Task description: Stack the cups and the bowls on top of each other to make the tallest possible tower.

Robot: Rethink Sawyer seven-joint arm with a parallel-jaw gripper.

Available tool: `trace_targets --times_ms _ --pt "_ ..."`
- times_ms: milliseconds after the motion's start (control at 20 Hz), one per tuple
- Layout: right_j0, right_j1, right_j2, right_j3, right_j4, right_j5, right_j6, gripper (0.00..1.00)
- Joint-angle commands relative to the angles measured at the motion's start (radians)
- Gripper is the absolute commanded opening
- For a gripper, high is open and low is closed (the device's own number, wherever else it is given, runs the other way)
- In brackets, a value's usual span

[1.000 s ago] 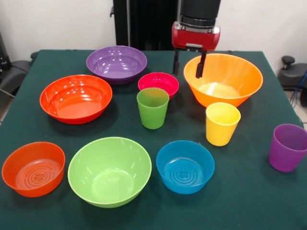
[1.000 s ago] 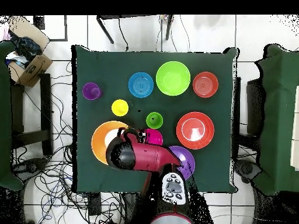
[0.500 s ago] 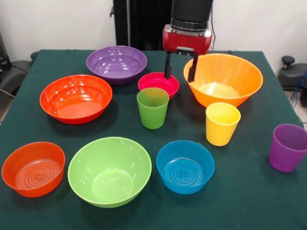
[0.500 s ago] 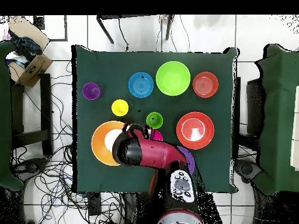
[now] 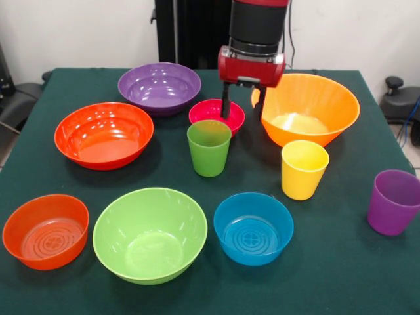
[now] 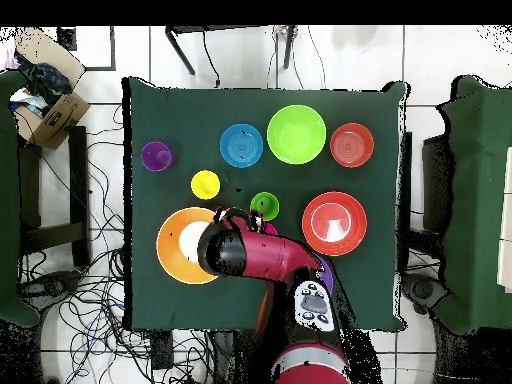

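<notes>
My gripper hangs open and empty, one finger over the small pink bowl's right rim, the other at the big orange bowl's left rim. The green cup stands just in front of the pink bowl. To its right stand the yellow cup and, further out, the purple cup. The purple bowl and wide red-orange bowl sit to the left. Along the front are the small orange bowl, lime green bowl and blue bowl. Every piece stands alone; no tower shows.
Overhead, the red arm covers most of the pink bowl and part of the purple bowl. All the pieces rest on the dark green table. A cardboard box and cables lie on the floor beside it.
In the front view the gripper has moved left, from over the big orange bowl's rim to the gap between that bowl and the pink bowl. No cup or bowl has moved.
</notes>
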Motion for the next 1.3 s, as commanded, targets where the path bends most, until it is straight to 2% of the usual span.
trace_targets --times_ms 50,800,1150,1300 --pt "-0.016 0.092 0.079 -0.081 -0.033 0.021 0.085 1.0" --pt "-0.006 0.111 0.069 -0.039 -0.065 -0.069 0.104 1.0" --pt "-0.021 0.111 0.076 -0.037 -0.082 -0.076 0.102 1.0" --pt "-0.039 0.088 0.106 -0.037 -0.091 -0.059 0.091 1.0"
